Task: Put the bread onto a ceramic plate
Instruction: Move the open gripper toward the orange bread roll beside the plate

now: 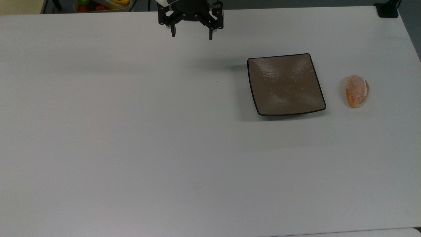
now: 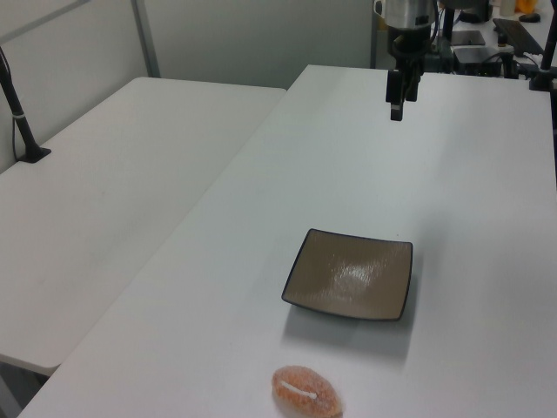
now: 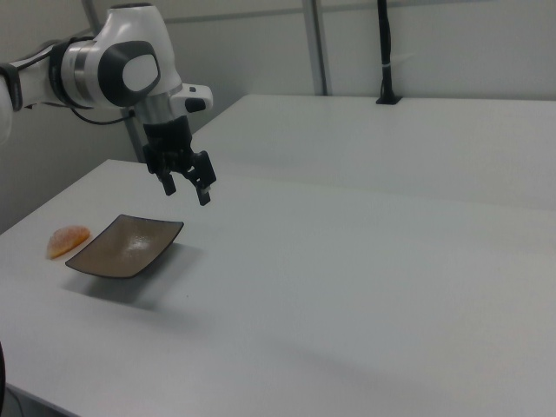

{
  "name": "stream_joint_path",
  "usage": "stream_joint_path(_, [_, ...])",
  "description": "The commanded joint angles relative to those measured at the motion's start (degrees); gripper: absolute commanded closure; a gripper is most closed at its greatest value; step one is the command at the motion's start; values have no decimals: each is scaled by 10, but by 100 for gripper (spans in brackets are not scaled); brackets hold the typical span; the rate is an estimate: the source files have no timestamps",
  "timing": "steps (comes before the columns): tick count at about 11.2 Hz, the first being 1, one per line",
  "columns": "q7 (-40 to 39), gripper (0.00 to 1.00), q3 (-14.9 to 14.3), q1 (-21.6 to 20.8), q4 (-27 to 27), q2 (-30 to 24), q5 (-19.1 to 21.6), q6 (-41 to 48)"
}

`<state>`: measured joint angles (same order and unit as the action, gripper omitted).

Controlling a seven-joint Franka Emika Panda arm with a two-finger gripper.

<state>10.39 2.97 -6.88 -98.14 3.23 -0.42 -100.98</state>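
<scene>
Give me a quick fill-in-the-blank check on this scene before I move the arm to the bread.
1. The ceramic plate has ____ on it.
2. In the top view, the bread lies on the table to the ____ of the plate.
3. The gripper hangs above the table with its fingers ____.
4. The plate's shape is ____.

Missing words: nothing; right; open; square

A plain white table [image 1: 131, 148] carries two things; the square brown ceramic plate [image 1: 285, 85] lies flat on it toward three o'clock in the top view; the sugar-dusted bread [image 1: 357, 91] rests directly on the tabletop, at three o'clock of the plate, near but apart.
</scene>
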Motion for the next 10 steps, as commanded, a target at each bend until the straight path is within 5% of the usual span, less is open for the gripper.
stream_joint_path(1, [-5, 0, -3, -5, -13, -4, -5, -18])
stream_joint_path(10, [0, 0, -2, -9, -12, -1, 1, -18])
